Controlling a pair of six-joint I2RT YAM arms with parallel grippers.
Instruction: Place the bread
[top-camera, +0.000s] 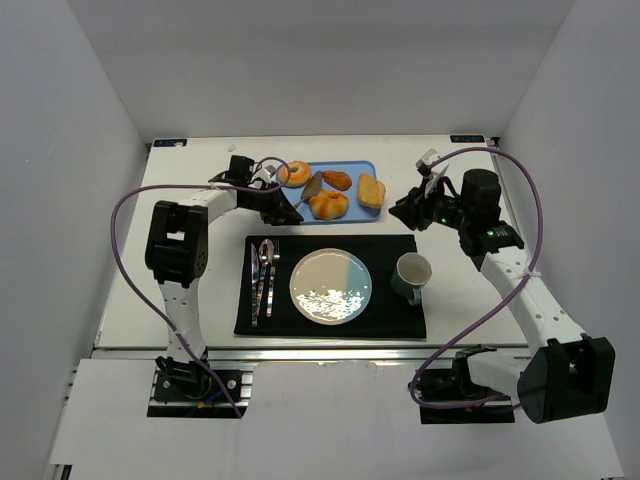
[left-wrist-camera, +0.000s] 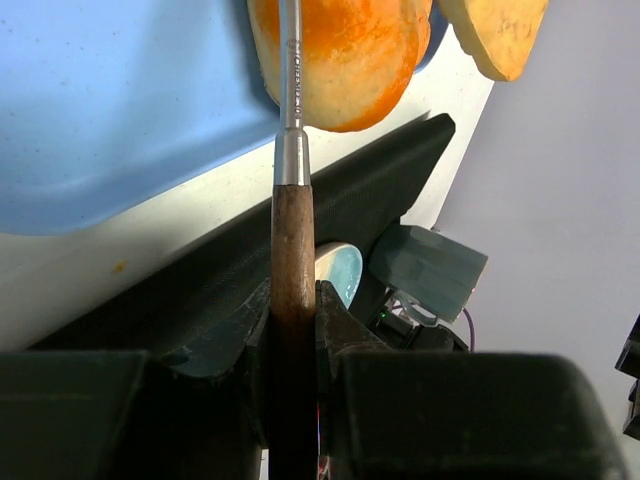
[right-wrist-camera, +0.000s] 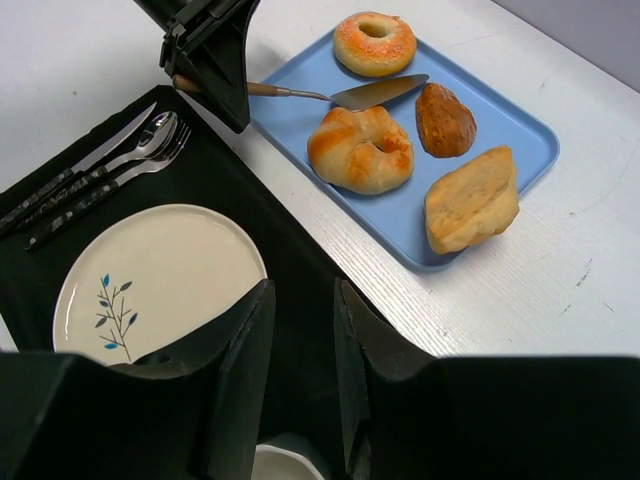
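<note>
Nearest to us a black mat (top-camera: 390, 310) lies on the bench (right-wrist-camera: 560, 280). It carries one plate (top-camera: 330, 285) at its middle, one mug (top-camera: 412, 272) to the right, and three pieces of cutlery (top-camera: 263, 275) side by side on the left: knife, spoon and fork.

The right fingers (right-wrist-camera: 245, 340) hang over the mat's far part with a narrow gap between them, and we see nothing held there.

Just beyond the mat's far edge sits one blue tray (right-wrist-camera: 290, 120). The left fingers (left-wrist-camera: 338, 330) are at its near left corner, pressed tight on the wooden handle of one spatula (right-wrist-camera: 375, 93).

We count four breads, all on the tray. A twisted roll (right-wrist-camera: 360, 148) is closest to the mat, a flat piece (right-wrist-camera: 472, 198) lies at the right end, a dark roll (right-wrist-camera: 445, 120) behind them, and a bagel (right-wrist-camera: 375, 43) farthest back. The spatula's blade reaches between the twisted roll and the bagel. Whether it touches either we cannot tell. The plate is bare.
</note>
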